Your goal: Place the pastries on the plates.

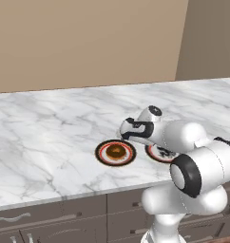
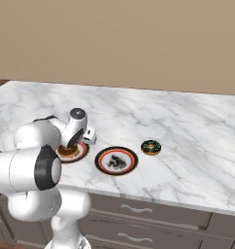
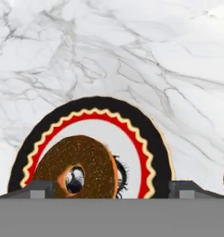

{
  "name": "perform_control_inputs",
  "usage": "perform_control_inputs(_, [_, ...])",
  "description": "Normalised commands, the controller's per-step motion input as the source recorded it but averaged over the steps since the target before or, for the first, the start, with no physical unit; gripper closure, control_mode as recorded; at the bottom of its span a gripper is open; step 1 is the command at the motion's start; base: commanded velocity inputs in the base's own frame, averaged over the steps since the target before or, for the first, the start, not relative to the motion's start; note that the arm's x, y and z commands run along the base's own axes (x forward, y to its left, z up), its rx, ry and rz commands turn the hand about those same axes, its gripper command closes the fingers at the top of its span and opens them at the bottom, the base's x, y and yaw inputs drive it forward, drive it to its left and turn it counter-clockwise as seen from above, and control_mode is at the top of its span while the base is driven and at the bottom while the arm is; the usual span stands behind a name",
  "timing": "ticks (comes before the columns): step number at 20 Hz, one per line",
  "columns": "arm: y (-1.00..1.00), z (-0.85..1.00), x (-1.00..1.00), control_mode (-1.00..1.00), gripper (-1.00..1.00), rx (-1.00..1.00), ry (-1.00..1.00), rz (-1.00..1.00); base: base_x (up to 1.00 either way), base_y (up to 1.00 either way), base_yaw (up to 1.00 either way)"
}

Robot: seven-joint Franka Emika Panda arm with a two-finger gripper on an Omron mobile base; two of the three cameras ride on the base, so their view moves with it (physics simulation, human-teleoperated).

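there, a grainy brown ring donut (image 3: 79,172) lies on the scallop-ringed plate (image 3: 146,134), jaws wide.

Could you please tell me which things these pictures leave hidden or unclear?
- Right plate: in the left base view the arm covers part of it.
- Left plate: in the right base view the arm hides part of it and its brown donut.
- Gripper: the hand view cuts off all but the fingertips.
- Dark donut: its topping is too small to read.

A brown ring donut (image 3: 79,167) lies on a black-rimmed plate (image 3: 146,134) on the marble counter (image 3: 132,51).
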Motion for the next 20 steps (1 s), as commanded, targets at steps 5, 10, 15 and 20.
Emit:
perform_control_inputs(5, [-1.00, 0.73, -0.02, -1.00, -1.00, -0.11, 0.00, -0.05, 0.00, 0.00, 0.00])
perform_control_inputs(10, [-1.00, 0.67, -0.01, -1.00, -1.00, -0.28, 0.00, -0.04, 0.00, 0.00, 0.00])
perform_control_inputs(15, [-1.00, 0.00, 0.00, -1.00, -1.00, -0.15, 0.04, -0.05, 0.00, 0.00, 0.00])
perform_control_inputs(20, [-1.00, -0.21, 0.09, -1.00, -1.00, 0.01, 0.04, -0.01, 0.00, 0.00, 0.00])
